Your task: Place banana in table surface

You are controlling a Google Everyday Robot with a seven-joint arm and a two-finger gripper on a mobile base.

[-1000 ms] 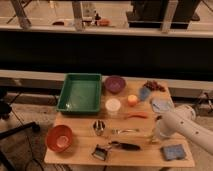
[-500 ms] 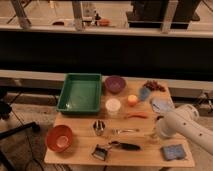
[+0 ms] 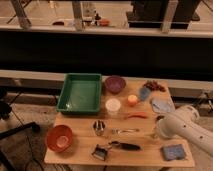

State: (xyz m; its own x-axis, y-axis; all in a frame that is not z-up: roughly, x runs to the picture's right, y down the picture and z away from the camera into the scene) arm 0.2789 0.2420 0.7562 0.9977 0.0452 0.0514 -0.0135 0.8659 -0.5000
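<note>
The light brown wooden table surface (image 3: 80, 125) fills the middle of the camera view. My white arm (image 3: 185, 127) reaches in from the right over the table's right side. My gripper (image 3: 156, 133) is at the arm's left end, low over the table, just right of a silver utensil (image 3: 124, 131). No pale yellow banana shows anywhere; the arm covers the part of the table under it. A slim orange carrot-like thing (image 3: 136, 115) lies just up-left of the gripper.
A green tray (image 3: 80, 92) is at back left, with a purple bowl (image 3: 115, 83), white cup (image 3: 113, 105) and orange cup (image 3: 132, 99) beside it. An orange bowl (image 3: 59, 137), metal cup (image 3: 98, 127), black-handled utensil (image 3: 125, 146) and blue cloth (image 3: 173, 151) lie in front.
My arm has barely moved over the table's right side. The objects on the table have not moved.
</note>
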